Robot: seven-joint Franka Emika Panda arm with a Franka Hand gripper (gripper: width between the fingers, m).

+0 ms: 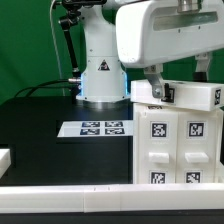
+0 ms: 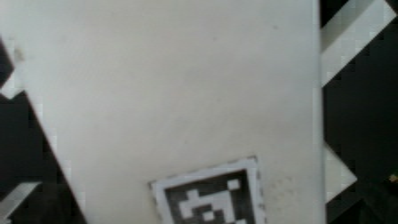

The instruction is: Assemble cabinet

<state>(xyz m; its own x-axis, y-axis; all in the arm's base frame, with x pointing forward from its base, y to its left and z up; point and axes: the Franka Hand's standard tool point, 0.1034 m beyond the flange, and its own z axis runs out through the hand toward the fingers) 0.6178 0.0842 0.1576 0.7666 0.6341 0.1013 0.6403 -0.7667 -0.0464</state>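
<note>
From my remote seat, the biggest thing I saw was the black table [image 1: 40, 140], with a white rail [image 1: 70, 200] running along its near edge. On the exterior view's right stood the cabinet [image 1: 175, 140] — a tall white box with recessed panels, each carrying a black-and-white square tag. The arm's white body [image 1: 165, 35] hung over it, filling the upper right of that view. Behind, the robot's white base [image 1: 100, 75] showed its triangle sticker. The marker board [image 1: 95, 128] lay flat on the table between base and cabinet, just beside the cabinet.

The claw [image 1: 158, 92] sat right at the cabinet's top edge, its jaws spread wide and grasping nothing. The wrist view was filled by a white cabinet face [image 2: 169, 100] — one tag [image 2: 210, 195] showed on it.
</note>
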